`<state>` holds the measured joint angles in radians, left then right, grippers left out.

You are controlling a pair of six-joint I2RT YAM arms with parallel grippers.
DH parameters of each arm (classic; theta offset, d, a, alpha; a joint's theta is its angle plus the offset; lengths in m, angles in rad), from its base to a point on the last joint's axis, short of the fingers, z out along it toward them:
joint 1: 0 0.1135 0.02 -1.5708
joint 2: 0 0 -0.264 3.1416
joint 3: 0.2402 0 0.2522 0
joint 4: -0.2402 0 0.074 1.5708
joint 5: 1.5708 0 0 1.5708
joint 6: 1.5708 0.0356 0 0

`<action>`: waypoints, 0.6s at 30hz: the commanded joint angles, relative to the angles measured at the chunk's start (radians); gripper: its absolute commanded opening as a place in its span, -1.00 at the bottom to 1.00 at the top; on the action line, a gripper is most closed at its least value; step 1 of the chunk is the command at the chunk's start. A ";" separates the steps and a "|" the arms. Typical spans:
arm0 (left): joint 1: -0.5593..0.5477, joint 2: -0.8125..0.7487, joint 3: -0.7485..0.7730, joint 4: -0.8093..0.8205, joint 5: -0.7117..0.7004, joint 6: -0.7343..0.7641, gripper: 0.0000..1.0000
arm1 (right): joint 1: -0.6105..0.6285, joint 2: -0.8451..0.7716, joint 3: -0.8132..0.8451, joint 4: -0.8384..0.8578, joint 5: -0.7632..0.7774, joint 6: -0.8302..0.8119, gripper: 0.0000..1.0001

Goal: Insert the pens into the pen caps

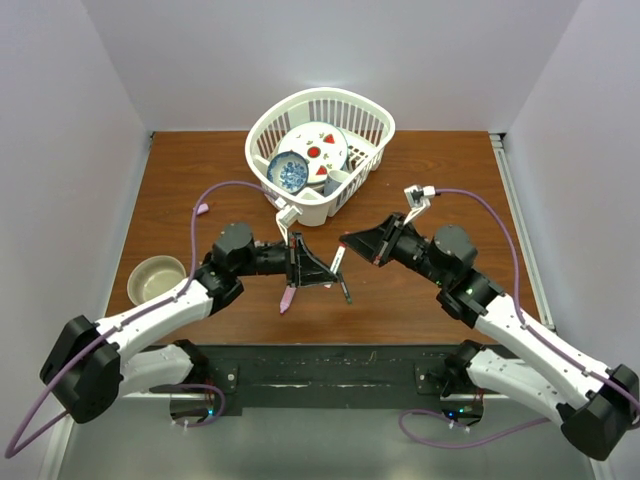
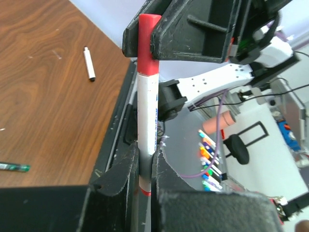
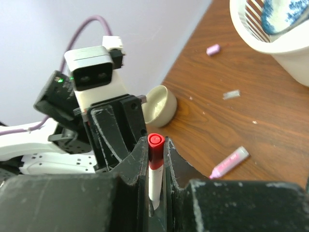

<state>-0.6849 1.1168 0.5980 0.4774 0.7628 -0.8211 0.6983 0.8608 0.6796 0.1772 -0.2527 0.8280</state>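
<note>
Both hands: clamped, left hand (image 2: 145, 166) on white pen (image 2: 147, 111), right hand (image 3: 156, 151) on red cap (image 2: 149, 43).
Your push: keep it straight along the pen.

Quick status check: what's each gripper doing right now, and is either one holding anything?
Left gripper: closed, holding the white pen by its barrel.
Right gripper: closed on the red cap at that pen's end.

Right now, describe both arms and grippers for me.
The left arm and right arm have white shells, black joints and a looping purple cable each. The left gripper and right gripper are black, with two flat, scuffed fingers. A white boxy camera tops the left wrist, beside a green light.
</note>
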 commanded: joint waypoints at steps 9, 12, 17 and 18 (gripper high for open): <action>0.059 0.041 0.109 0.265 -0.100 -0.032 -1.00 | 0.089 -0.023 -0.121 -0.028 -0.224 0.060 -1.00; 0.065 0.051 0.160 0.178 -0.112 0.036 -1.00 | 0.124 -0.019 -0.115 -0.079 -0.214 0.042 -1.00; 0.123 0.092 0.183 0.249 -0.060 -0.016 -1.00 | 0.225 -0.006 -0.121 -0.090 -0.165 0.029 -1.00; 0.128 0.101 0.187 0.268 -0.054 -0.024 -1.00 | 0.243 0.010 -0.123 -0.088 -0.152 0.026 -1.00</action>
<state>-0.6350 1.1854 0.6510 0.4995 0.9157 -0.8188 0.7700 0.8234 0.6109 0.2821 -0.1570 0.8478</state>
